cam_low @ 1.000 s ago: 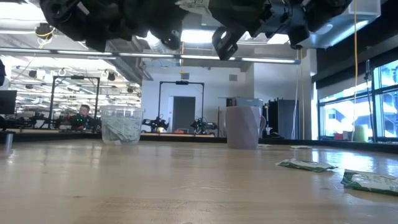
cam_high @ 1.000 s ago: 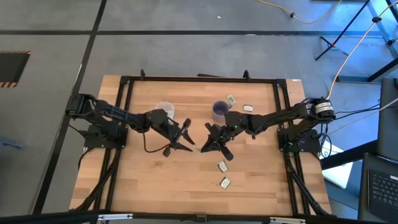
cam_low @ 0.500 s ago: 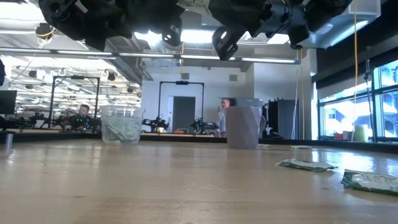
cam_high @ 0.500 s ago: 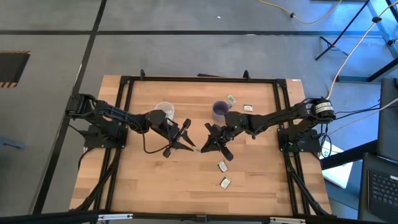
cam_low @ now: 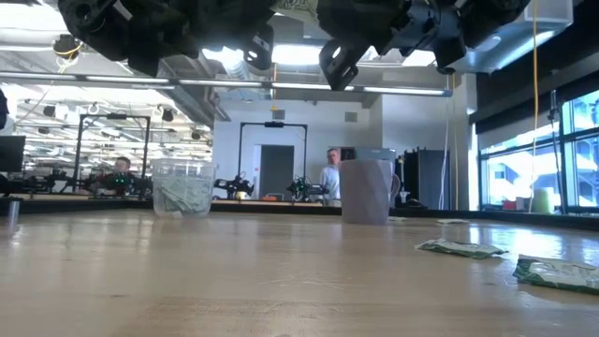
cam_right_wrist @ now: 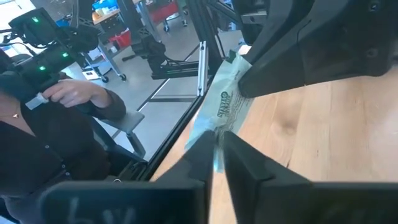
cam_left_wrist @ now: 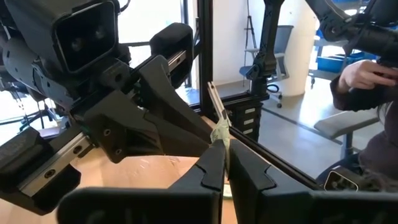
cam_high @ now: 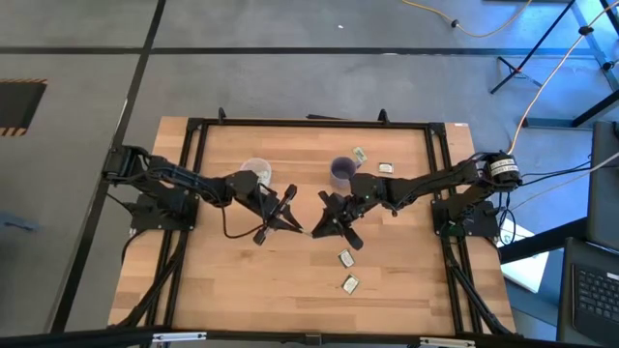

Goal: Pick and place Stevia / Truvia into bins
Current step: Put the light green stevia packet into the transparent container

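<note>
Above the table's middle my two grippers meet tip to tip over one green-and-white Stevia packet (cam_right_wrist: 225, 104). My left gripper (cam_left_wrist: 226, 163) is shut on it. My right gripper (cam_right_wrist: 217, 144) has its fingers slightly apart, one on either side of the packet's other end. The clear cup (cam_high: 255, 171), with packets inside, and the purple-grey mug (cam_high: 341, 171) stand on the table behind the grippers. More packets lie flat on the wood: two (cam_high: 345, 258) in front of my right gripper and two (cam_high: 385, 168) beside the mug. My left gripper pinches one end of the packet (cam_left_wrist: 219, 133) between its two fingers, coming level from the table's left. The packet stands on edge, lifted well clear of the table. My right gripper's fingers (cam_right_wrist: 198, 154) flank the packet's opposite end (cam_right_wrist: 210, 138) from the table's right; I cannot tell whether they touch it.
A black frame (cam_high: 309, 124) runs along the table's far edge and sides. Bare wood lies in front of the grippers on the near left. People stand in the room beyond the table, one with a hand-held controller (cam_right_wrist: 37, 99).
My left gripper has shut on the packet that my right gripper holds out; one of its fingers has swung in toward the packet. Both arms have stayed where they were, and the packet has kept its place in the air.
</note>
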`<state>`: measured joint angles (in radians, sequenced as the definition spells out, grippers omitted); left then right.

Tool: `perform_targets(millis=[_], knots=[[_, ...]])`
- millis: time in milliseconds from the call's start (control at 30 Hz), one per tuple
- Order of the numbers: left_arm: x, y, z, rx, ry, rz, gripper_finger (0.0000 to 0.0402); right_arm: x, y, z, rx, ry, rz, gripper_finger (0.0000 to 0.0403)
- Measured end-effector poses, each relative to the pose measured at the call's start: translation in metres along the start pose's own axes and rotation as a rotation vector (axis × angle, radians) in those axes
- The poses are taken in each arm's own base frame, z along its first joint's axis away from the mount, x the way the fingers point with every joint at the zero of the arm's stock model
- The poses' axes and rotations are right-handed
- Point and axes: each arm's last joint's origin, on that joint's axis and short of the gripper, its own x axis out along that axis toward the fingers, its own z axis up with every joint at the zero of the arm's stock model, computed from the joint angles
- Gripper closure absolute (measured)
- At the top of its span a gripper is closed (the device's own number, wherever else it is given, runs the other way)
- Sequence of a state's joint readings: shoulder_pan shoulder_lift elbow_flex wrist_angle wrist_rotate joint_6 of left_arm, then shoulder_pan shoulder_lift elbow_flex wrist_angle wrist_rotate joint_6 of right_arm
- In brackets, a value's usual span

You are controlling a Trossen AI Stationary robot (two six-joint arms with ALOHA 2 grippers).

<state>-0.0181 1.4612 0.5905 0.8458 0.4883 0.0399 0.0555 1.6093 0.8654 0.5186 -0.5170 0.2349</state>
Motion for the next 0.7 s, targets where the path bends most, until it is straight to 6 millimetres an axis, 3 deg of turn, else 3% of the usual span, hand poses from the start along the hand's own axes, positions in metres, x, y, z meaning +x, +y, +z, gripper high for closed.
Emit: perform_targets(millis=[200,400,500,700], knots=[[-0.001,0.001,-0.002,-0.016,0.026,0.002,0.0395,-0.004,-0.001,0.002,0.079,0.007,-0.013,0.0288],[-0.024,0.013,0.002,-0.121,0.157,0.152,0.0394,-0.024,-0.007,0.007,0.151,0.063,-0.11,0.0269],[-0.041,0.017,0.004,-0.133,0.278,0.389,0.0396,-0.033,-0.012,0.003,0.2,0.117,-0.259,0.0269],[-0.074,0.017,-0.003,-0.139,0.536,1.058,0.0396,-0.049,-0.024,-0.006,0.325,0.204,-0.485,0.0271]])
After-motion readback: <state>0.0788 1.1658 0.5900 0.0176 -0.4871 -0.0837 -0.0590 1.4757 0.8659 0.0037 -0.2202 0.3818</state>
